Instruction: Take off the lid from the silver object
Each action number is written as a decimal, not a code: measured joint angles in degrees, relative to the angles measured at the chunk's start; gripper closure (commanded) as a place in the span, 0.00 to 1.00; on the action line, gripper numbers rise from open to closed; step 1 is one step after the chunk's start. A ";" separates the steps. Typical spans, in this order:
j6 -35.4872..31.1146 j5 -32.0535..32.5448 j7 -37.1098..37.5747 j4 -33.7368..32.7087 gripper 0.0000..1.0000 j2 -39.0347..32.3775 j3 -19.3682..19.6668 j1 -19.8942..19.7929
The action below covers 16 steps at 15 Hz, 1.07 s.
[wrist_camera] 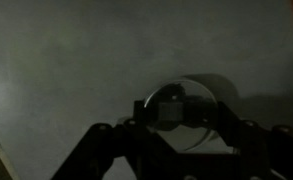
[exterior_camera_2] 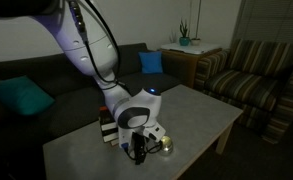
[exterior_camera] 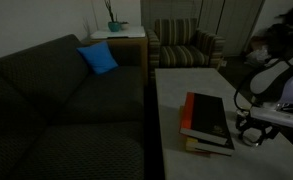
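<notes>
The wrist view is dark. A flat round silvery lid [wrist_camera: 196, 126] sits between my gripper's two fingers [wrist_camera: 181, 113], which press on its opposite edges. Just beyond it is its dark shadow on the table. In an exterior view the small shiny tin [exterior_camera_2: 166, 146] stands on the table right beside the gripper [exterior_camera_2: 138, 152], which hangs low over the tabletop. In the other exterior view the gripper [exterior_camera: 250, 133] is right of the books, and the lid's shiny rim shows between its fingers.
A black-and-orange book stack [exterior_camera: 207, 124] lies on the pale table [exterior_camera: 176, 100] close to the gripper and also shows behind it [exterior_camera_2: 107, 128]. A dark sofa [exterior_camera: 56, 100] with a blue cushion [exterior_camera: 98, 58] runs along the table. A striped armchair [exterior_camera_2: 256, 75] stands beyond.
</notes>
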<state>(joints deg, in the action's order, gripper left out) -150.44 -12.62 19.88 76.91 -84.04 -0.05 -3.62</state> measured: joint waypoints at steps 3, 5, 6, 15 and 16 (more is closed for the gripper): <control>1.00 -0.17 2.07 -1.57 0.55 -0.11 0.63 0.02; 1.00 -0.17 2.99 -1.92 0.33 -0.11 0.90 0.03; 0.99 -0.17 3.41 -2.01 0.08 -0.11 1.00 0.05; -0.18 -0.21 4.23 -2.16 0.00 -0.13 1.24 -0.10; -0.82 -0.21 4.12 -2.16 0.00 -0.14 1.24 -0.17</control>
<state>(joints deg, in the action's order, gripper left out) -151.26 -12.83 24.00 74.74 -84.18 1.19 -3.79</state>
